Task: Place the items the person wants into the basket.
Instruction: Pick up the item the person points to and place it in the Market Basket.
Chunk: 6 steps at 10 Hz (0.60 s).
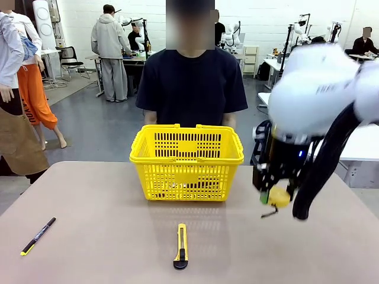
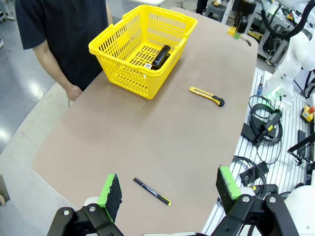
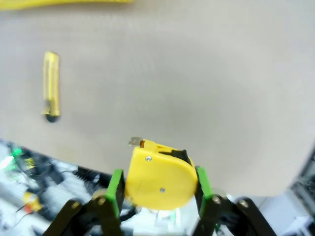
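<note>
My right gripper (image 1: pixel 273 199) is shut on the small yellow tape measure (image 1: pixel 279 197) and holds it above the table, right of the yellow basket (image 1: pixel 186 173). In the right wrist view the tape measure (image 3: pixel 160 177) sits between the green pads (image 3: pixel 116 189), with its metal tape tip at the top edge. A black stapler (image 2: pixel 161 56) lies inside the basket (image 2: pixel 125 73). The person (image 1: pixel 192 83) in a dark T-shirt stands behind the basket. My left gripper (image 2: pixel 169 184) hangs open high over the near end of the table, nothing between its fingers.
A yellow-and-black utility knife (image 1: pixel 181 245) lies on the table in front of the basket. A thin black pen with a yellow end (image 1: pixel 38 235) lies near the table's front left. Cables and equipment (image 2: pixel 263 130) sit beyond the table's edge.
</note>
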### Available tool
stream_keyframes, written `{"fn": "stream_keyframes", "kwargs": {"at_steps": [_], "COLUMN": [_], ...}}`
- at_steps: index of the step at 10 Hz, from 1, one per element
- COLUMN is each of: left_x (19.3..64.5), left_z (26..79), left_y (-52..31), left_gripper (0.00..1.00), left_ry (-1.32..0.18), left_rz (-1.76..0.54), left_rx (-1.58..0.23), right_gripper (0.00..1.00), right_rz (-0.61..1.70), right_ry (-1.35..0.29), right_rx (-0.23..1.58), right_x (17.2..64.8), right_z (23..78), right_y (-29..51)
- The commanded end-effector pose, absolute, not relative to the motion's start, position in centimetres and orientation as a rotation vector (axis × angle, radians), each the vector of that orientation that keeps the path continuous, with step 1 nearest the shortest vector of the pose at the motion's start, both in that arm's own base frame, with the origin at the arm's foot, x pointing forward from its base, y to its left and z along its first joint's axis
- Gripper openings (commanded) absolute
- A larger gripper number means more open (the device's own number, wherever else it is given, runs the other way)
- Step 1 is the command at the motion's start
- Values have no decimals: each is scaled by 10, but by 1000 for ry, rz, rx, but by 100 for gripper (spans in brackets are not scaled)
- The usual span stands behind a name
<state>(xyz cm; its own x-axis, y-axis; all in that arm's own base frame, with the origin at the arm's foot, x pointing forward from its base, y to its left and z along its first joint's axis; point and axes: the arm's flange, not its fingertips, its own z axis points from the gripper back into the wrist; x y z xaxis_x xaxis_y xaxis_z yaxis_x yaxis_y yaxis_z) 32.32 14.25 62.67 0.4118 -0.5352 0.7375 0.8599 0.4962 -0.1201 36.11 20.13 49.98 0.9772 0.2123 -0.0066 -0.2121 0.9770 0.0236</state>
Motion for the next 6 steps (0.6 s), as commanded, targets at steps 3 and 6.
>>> {"fn": "stream_keyframes", "kwargs": {"at_steps": [3, 6], "left_x": [323, 323], "left_z": [626, 626], "left_y": [143, 143], "left_gripper": [100, 100], "left_ry": [-698, -698], "left_rz": [-948, -948], "left_rx": [-541, -541], "right_gripper": [11, 11], "right_rz": [121, 89], "right_ry": [-96, -108], "right_rx": [50, 61], "right_x": [329, 322], "right_z": [597, 618], "right_y": [219, 217]}}
